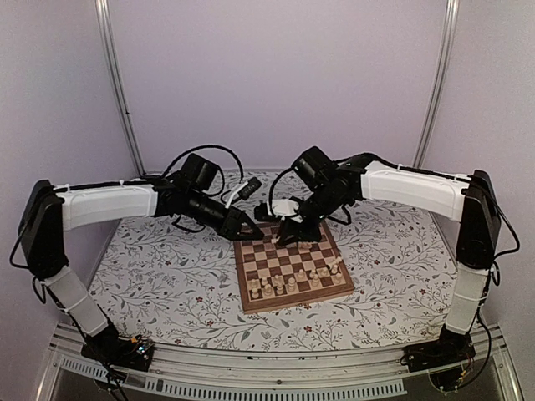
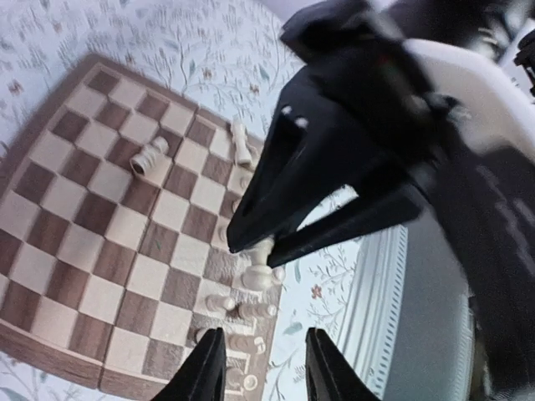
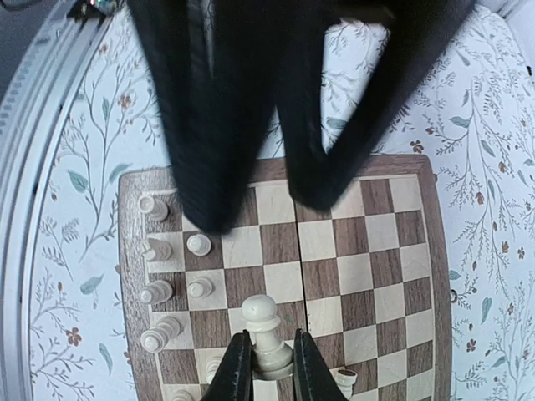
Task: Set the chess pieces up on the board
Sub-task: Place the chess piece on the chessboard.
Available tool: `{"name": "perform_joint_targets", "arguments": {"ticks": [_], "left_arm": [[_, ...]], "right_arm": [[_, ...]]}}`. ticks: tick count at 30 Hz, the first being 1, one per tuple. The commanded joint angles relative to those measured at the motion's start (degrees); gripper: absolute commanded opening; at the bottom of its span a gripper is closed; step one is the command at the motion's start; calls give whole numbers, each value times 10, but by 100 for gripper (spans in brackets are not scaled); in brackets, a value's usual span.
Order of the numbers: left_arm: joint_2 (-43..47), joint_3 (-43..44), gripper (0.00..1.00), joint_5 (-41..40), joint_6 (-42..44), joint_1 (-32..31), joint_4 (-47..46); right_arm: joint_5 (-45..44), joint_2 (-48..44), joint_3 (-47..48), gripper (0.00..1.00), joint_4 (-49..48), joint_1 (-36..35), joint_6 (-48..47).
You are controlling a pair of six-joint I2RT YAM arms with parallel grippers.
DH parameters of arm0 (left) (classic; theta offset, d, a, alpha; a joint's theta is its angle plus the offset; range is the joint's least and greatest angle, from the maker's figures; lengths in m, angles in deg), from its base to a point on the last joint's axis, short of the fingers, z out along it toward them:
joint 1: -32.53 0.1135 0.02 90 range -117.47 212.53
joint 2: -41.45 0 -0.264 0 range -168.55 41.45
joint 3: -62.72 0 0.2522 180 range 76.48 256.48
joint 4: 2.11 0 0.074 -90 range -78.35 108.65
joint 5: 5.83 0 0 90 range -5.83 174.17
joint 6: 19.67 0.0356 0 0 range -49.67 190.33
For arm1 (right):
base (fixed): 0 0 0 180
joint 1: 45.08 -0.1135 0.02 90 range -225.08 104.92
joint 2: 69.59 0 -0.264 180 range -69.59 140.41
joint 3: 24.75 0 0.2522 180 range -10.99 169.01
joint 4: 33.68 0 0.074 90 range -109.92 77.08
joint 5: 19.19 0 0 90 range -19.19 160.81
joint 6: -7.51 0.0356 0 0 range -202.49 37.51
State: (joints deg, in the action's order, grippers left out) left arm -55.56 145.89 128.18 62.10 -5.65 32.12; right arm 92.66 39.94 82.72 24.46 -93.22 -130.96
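Note:
The board [image 1: 284, 259] lies mid-table, with several cream chess pieces [image 1: 294, 281] in its two near rows. At the board's far edge my right gripper [image 3: 269, 372] is shut on a cream pawn [image 3: 266, 326], held upright well above the squares. The left wrist view shows the same pawn [image 2: 261, 271] hanging from the right arm's black fingers [image 2: 276, 192]. My left gripper [image 2: 263, 368] is open and empty, just beside the right one [image 1: 282, 236] at the far-left corner [image 1: 249, 227]. One piece [image 2: 149, 156] lies on its side on the board [image 2: 75, 242].
A floral tablecloth [image 1: 167, 267] covers the table around the board. A metal rail [image 1: 267, 368] runs along the near edge between the arm bases. More pieces [image 3: 159, 292] stand along the board's left side in the right wrist view, and a small one [image 3: 345, 378] is near the held pawn.

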Motion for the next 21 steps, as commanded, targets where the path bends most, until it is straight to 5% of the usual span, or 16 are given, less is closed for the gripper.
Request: {"name": "perform_joint_targets", "arguments": {"ticks": [1, 7, 14, 21], "left_arm": [[112, -98, 36, -119, -44, -20, -246], [90, -102, 39, -168, -94, -53, -314], [56, -76, 39, -133, -99, -66, -313], [48, -67, 29, -130, -97, -67, -304]], "right_arm": [[158, -47, -21, 7, -60, 60, 111], [220, -53, -32, 7, -91, 68, 178], [240, -53, -31, 7, -92, 68, 188], [245, -57, -37, 8, -91, 68, 185]]}}
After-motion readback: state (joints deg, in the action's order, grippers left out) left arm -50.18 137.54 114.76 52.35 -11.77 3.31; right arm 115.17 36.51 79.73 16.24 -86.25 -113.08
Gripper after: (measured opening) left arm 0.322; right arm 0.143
